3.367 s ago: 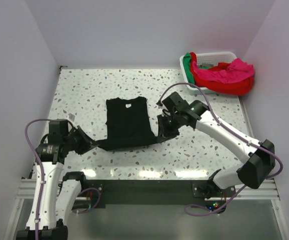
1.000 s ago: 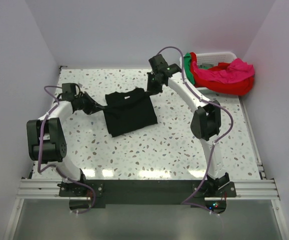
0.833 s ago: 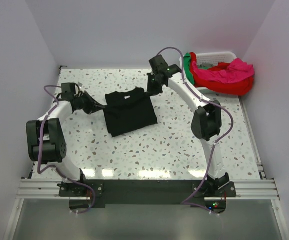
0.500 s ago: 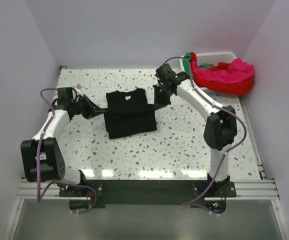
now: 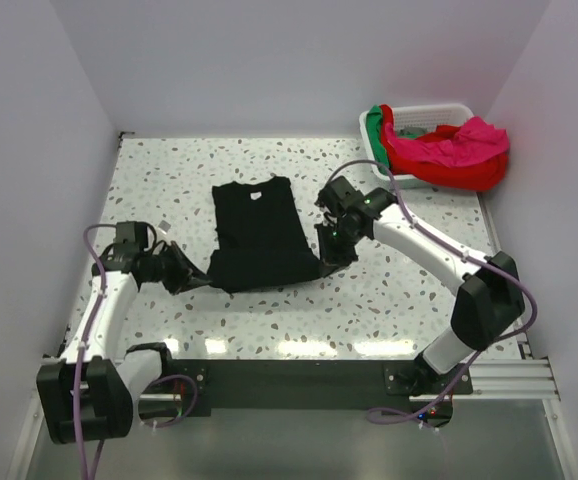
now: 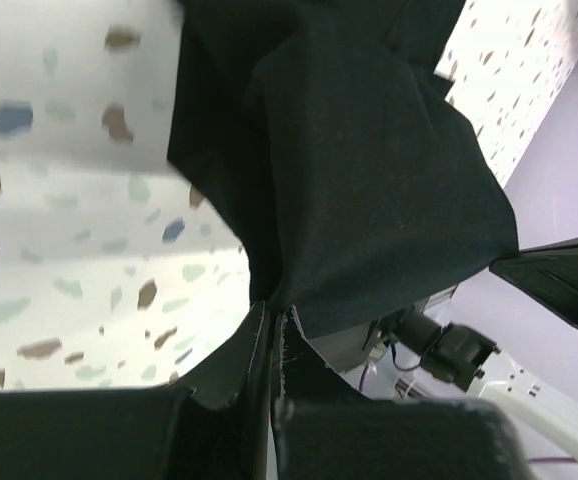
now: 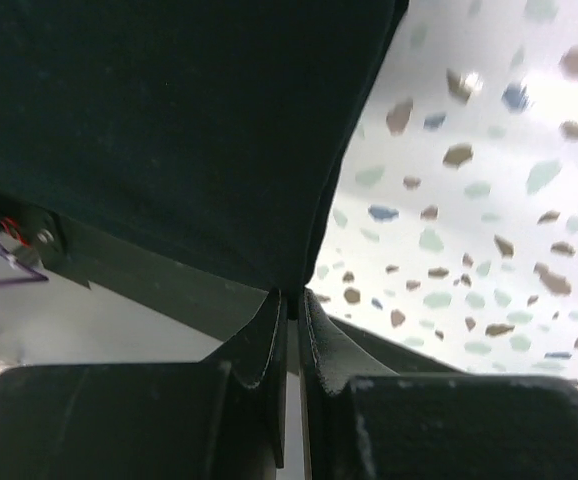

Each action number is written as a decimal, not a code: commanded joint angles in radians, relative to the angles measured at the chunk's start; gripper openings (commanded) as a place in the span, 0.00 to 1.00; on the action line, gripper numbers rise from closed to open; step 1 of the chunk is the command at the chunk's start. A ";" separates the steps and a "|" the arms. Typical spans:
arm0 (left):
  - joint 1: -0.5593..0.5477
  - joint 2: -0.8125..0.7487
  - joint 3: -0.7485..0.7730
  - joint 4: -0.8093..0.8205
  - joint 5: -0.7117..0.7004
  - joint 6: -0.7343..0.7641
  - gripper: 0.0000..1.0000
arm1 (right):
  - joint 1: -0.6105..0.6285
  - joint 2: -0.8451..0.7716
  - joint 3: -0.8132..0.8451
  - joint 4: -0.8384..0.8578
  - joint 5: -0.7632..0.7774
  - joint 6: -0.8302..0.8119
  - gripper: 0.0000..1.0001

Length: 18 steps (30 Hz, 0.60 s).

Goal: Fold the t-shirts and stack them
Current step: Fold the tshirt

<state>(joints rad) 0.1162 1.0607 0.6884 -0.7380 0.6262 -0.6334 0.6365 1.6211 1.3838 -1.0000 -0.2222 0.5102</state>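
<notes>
Hem corners of the shirt [image 5: 259, 235] are pinched tight, one in the left claw [image 5: 193, 279], one in the right claw [image 5: 326, 257]. From both claws the shirt hangs down to the worktop [image 5: 389, 290], only its far part lying on it, long axis running near to far; the fold likely goes that way.

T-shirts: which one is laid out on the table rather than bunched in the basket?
The plain black cloth t-shirt, spread on the speckled table. The red, pink and green ones sit heaped in the white slatted plastic basket.
</notes>
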 commanded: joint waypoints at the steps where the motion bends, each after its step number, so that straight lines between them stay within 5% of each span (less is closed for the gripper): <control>1: 0.005 -0.088 -0.059 -0.130 -0.011 0.047 0.00 | 0.032 -0.111 -0.098 -0.042 0.044 0.054 0.00; 14: 0.002 -0.402 -0.181 -0.418 -0.016 0.069 0.00 | 0.089 -0.294 -0.402 -0.012 0.035 0.160 0.00; 18: 0.002 -0.459 -0.171 -0.541 -0.045 0.104 0.16 | 0.109 -0.328 -0.465 -0.012 0.041 0.180 0.00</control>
<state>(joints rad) 0.1154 0.6350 0.5079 -1.1404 0.6628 -0.5873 0.7456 1.3384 0.9619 -0.9356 -0.2478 0.6743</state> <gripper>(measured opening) 0.132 0.068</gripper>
